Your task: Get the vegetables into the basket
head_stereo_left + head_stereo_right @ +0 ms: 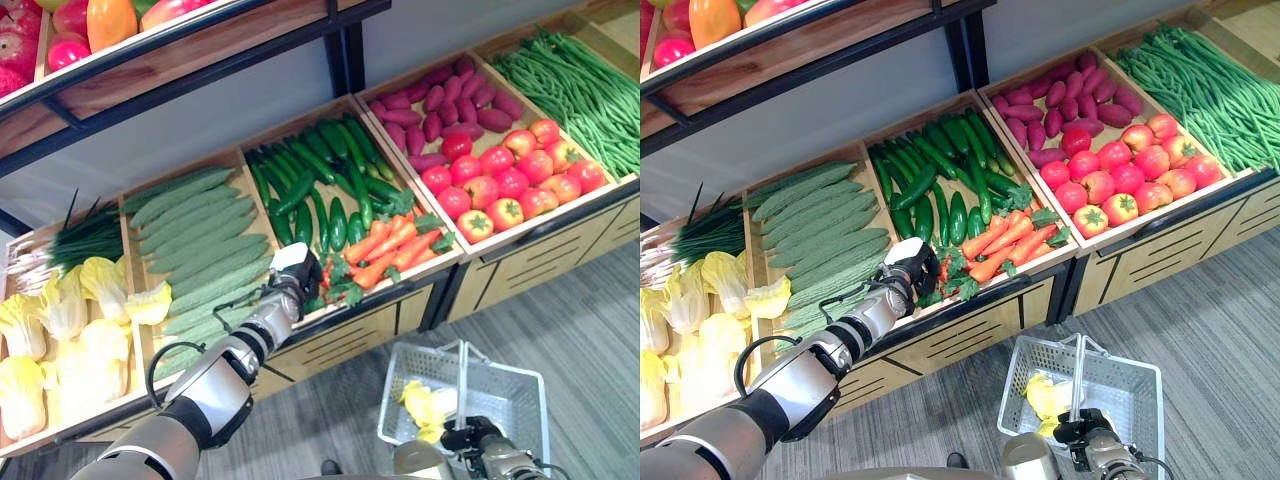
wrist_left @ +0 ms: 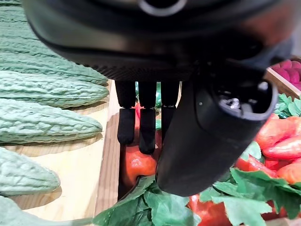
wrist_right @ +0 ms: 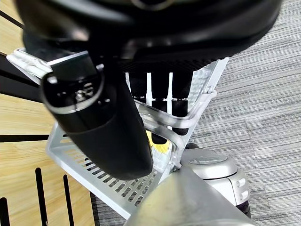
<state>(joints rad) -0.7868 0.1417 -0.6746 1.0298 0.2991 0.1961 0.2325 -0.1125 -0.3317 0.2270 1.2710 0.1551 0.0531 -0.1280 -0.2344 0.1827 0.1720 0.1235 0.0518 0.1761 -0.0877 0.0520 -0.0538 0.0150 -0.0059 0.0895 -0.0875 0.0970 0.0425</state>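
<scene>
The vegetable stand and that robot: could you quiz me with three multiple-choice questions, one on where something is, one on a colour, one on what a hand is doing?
1. Where is the left hand?
A. over the carrots
B. over the long beans
C. inside the basket

2. What colour is the vegetable already in the basket?
A. purple
B. yellow
C. red

3. How are the left hand's fingers?
A. curled round a tomato
B. pinching a cucumber
C. closed, holding nothing

Answers: 1 A, the hand sits at the carrot bin's near corner. 2 B, a yellow leafy piece lies inside. 3 C, the left wrist view shows closed fingers above carrots.
</scene>
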